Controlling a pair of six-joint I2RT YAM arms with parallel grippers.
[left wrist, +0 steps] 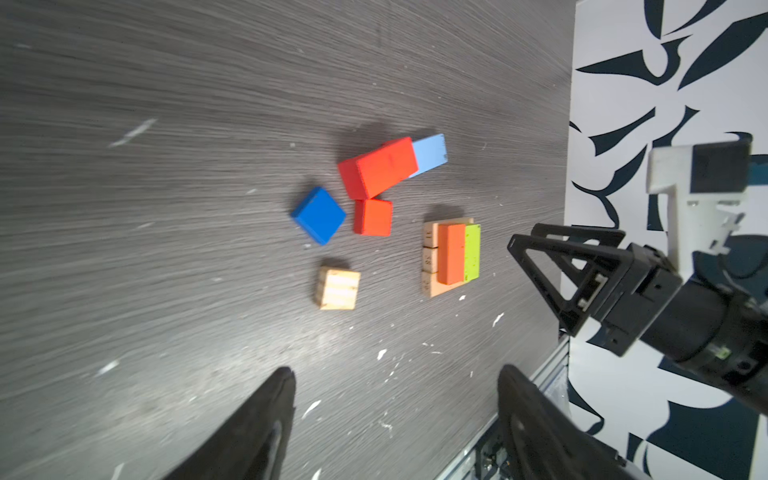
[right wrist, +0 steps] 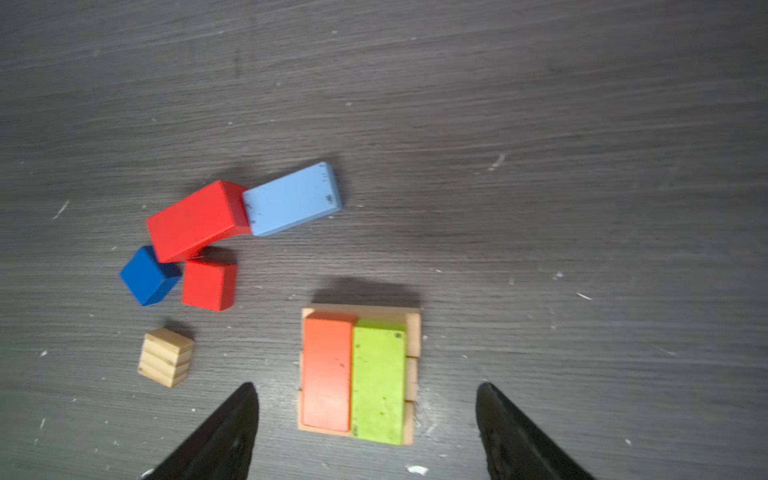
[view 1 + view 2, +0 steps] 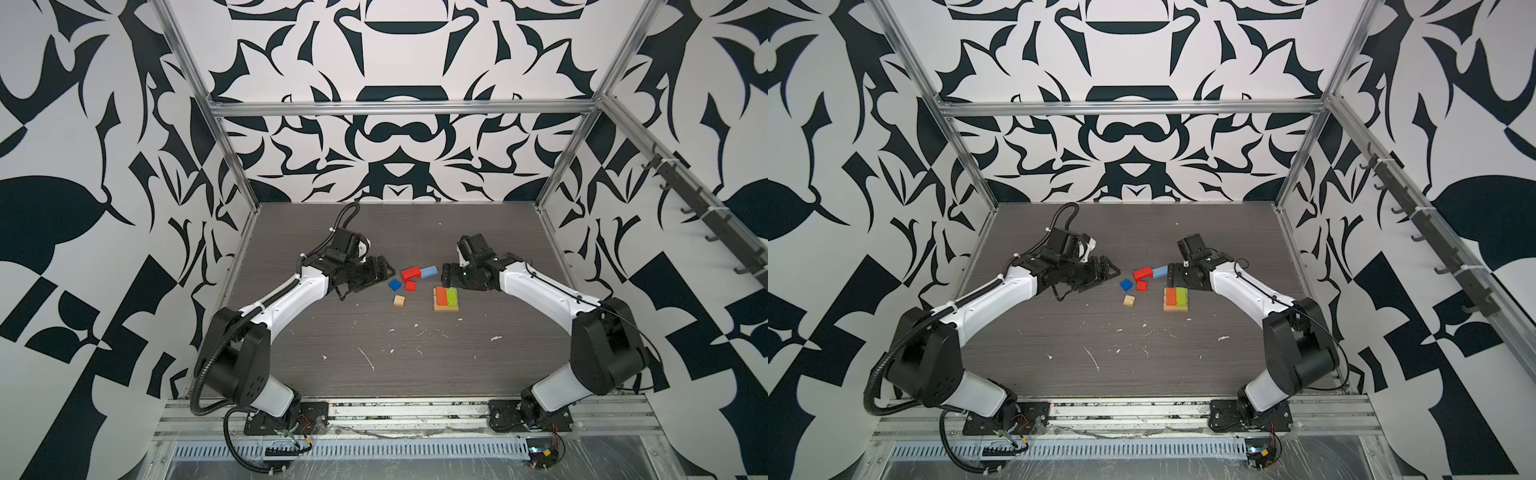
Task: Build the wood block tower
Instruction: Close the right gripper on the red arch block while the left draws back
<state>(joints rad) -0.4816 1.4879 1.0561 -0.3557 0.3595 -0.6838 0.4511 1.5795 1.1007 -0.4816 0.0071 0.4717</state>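
The wood block tower is a low stack: a tan base with an orange bar and a lime green bar side by side on top. To its left lie loose blocks: a red bar leaning on a light blue bar, a dark blue cube, a red cube and a tan cube. My left gripper hovers open left of the loose blocks, holding nothing. Just behind and above the stack, my right gripper is open and empty.
The dark wood-grain table carries white flecks and scratches. Aluminium frame posts and patterned walls close in the sides and back. A metal rail with both arm bases runs along the front edge.
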